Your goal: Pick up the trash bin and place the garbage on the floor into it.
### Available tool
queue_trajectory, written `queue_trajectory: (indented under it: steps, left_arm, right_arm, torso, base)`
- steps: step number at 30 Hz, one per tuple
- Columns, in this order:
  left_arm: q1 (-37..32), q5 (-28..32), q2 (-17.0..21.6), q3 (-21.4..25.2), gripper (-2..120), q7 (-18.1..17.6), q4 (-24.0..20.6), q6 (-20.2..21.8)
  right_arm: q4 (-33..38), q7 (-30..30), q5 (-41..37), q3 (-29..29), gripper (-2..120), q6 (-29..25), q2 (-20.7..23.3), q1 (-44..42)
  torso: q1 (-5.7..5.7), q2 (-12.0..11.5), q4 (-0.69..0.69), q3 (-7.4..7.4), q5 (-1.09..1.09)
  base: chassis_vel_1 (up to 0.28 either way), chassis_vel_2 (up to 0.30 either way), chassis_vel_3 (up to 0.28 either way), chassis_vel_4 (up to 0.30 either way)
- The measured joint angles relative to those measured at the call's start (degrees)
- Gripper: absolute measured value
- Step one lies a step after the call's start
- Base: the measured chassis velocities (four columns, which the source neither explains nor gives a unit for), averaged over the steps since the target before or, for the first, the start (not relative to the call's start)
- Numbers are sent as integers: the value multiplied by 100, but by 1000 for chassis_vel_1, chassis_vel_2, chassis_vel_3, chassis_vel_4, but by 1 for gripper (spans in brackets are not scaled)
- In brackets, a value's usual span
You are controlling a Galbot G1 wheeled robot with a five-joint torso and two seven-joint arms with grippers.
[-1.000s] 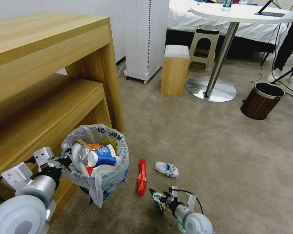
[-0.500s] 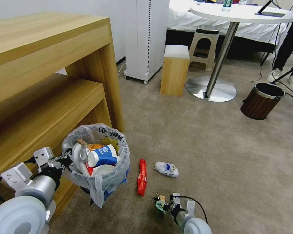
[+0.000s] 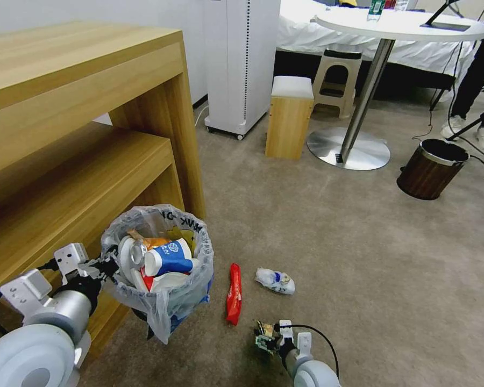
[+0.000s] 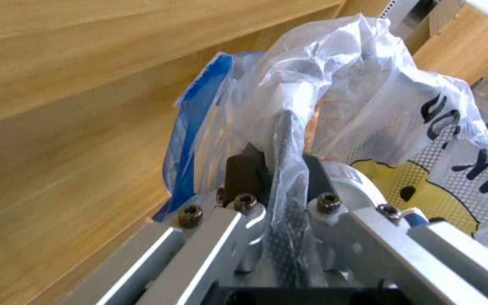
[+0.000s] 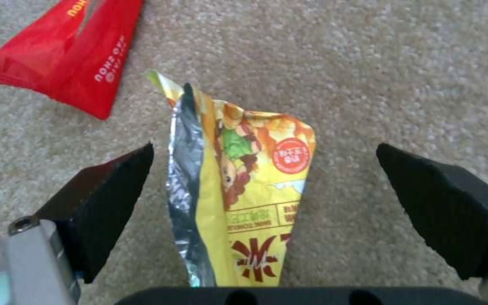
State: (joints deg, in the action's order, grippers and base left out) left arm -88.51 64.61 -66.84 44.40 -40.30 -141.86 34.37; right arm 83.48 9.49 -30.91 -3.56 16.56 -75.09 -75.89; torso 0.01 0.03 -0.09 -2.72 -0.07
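The right gripper (image 3: 264, 341) hovered low over the beige carpet (image 3: 360, 258), its two black pads (image 5: 106, 199) spread wide apart. Between them, in the right wrist view, lay a yellow snack wrapper (image 5: 244, 190) with a silver foil inner face, touching neither pad; it sat nearer the one pad than the other, with bare carpet between it and the farther pad. Whether the wrapper rested on the carpet or hung from the gripper body could not be told. In the head view the wrapper (image 3: 263, 332) showed as a small crumpled piece at the gripper's tip.

Just beyond the gripper lay a red wrapper (image 3: 234, 293) stretched lengthwise on the carpet, its end visible in the right wrist view (image 5: 69, 55) near the yellow wrapper's tip but apart from it. A crumpled white plastic wrapper (image 3: 275, 280) lay beside the red wrapper, to the robot's right of it.

The left gripper (image 3: 105, 267) was clamped on the rim of the trash bin (image 3: 161, 301), its fingers (image 4: 244, 173) pinching the bin's edge and the crinkly plastic liner (image 4: 368, 97). The bin sat beside the wooden desk (image 3: 80, 134), to the left of the red wrapper, and already contained a blue-and-white cup (image 3: 169, 258), a can (image 3: 138, 250) and other litter.
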Motion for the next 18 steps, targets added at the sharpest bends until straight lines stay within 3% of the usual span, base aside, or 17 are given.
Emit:
queue_trajectory:
  steps: [4,10,12,18]
  left_arm:
    - [25,2,1,-15,2,4,40,0]
    - [59,3,1,-32,2,7,92,0]
    - [81,2,2,-38,2,9,122,0]
    - [121,2,-1,-56,2,10,173,-2]
  right_arm:
    - [49,-46,48,33,99,-3,41,-10]
    - [179,-79,32,33,87,49,112,-81]
    - [261,-69,30,33,76,101,156,-121]
    - [409,52,-3,57,59,308,260,-182]
  torso:
    - [0,-1,1,-2,9]
    - [0,-2,1,-2,10]
    - [0,-3,0,-2,11]
    - [0,-3,-4,-3,9]
  base:
    - [0,0,0,0]
    - [0,0,0,0]
    - [0,0,0,0]
    - [0,0,0,0]
